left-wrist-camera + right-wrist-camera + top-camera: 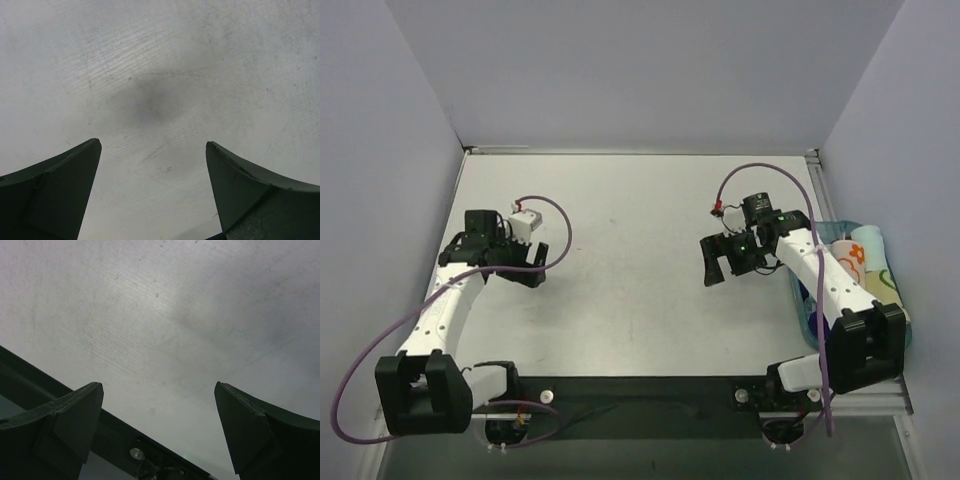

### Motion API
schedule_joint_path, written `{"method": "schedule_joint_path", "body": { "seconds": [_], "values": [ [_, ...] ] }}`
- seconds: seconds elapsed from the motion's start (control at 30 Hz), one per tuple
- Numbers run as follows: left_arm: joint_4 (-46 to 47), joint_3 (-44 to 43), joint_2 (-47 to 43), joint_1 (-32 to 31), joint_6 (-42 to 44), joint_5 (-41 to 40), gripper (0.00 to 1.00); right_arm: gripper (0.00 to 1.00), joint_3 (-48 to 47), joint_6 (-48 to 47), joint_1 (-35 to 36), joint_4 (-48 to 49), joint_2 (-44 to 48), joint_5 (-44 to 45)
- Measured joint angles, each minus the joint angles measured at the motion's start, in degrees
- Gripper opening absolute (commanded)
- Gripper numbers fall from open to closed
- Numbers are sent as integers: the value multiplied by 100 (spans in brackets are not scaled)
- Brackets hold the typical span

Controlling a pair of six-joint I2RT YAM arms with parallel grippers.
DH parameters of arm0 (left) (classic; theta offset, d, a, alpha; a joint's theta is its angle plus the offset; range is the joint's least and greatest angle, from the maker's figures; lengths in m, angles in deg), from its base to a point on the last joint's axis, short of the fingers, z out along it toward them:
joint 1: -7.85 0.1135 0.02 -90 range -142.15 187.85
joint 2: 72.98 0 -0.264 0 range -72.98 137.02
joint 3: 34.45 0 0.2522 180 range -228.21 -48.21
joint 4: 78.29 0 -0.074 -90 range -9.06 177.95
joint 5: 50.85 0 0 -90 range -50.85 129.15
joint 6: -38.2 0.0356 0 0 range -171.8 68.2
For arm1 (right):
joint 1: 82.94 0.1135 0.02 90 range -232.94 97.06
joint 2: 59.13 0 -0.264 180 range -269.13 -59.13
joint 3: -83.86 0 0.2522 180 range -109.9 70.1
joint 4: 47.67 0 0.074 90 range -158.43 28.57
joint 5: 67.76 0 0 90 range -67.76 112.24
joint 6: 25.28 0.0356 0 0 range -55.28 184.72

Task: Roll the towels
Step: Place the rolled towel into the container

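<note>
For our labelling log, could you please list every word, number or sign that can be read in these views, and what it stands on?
None: no readable text in any view.
The orange marks on the white towel in the basket are printed shapes, not letters.
The table shows only faint scratches in both wrist views.

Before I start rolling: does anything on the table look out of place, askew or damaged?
Nothing looks damaged or spilled. The only oddity: no towel lies on the grey table; the white cloth towel with orange prints sits in the translucent blue bin at the right edge, partly behind the right arm.
</note>
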Motion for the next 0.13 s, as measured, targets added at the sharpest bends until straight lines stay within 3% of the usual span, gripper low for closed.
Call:
{"method": "schedule_joint_path", "body": {
  "seconds": [0.13],
  "values": [
    [199,264,-13,-208,72,-76,97,100,11,-4,63,192,94,184]
  ]
}}
